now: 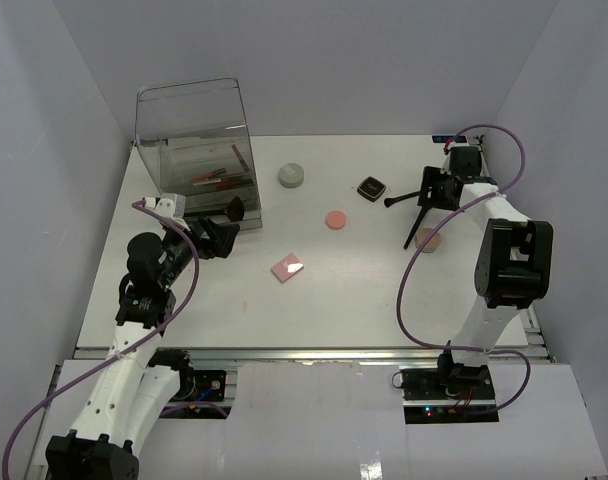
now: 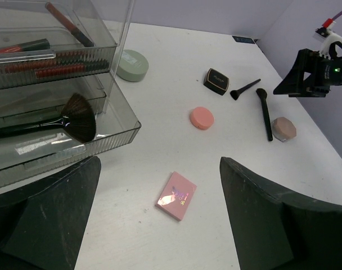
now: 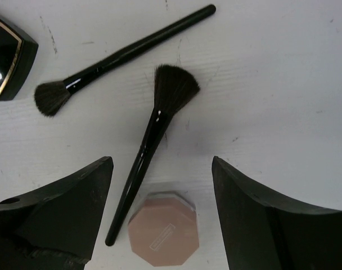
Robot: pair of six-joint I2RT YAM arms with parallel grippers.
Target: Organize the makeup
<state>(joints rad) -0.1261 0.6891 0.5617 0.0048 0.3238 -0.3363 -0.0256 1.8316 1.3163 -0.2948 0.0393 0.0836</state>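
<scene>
the left arm (image 1: 134, 300) rises from its base at the near left and leans forward, elbow bent, wrist angled to the right. the left gripper (image 2: 160, 163) stands wide apart with nothing between its fingers. the right arm (image 1: 509, 260) folds up high and reaches to the far right. the right gripper (image 3: 161, 160) points down at a slant, jaws parted and empty.

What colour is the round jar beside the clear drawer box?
Pale green jar, clearest in the left wrist view.
</scene>
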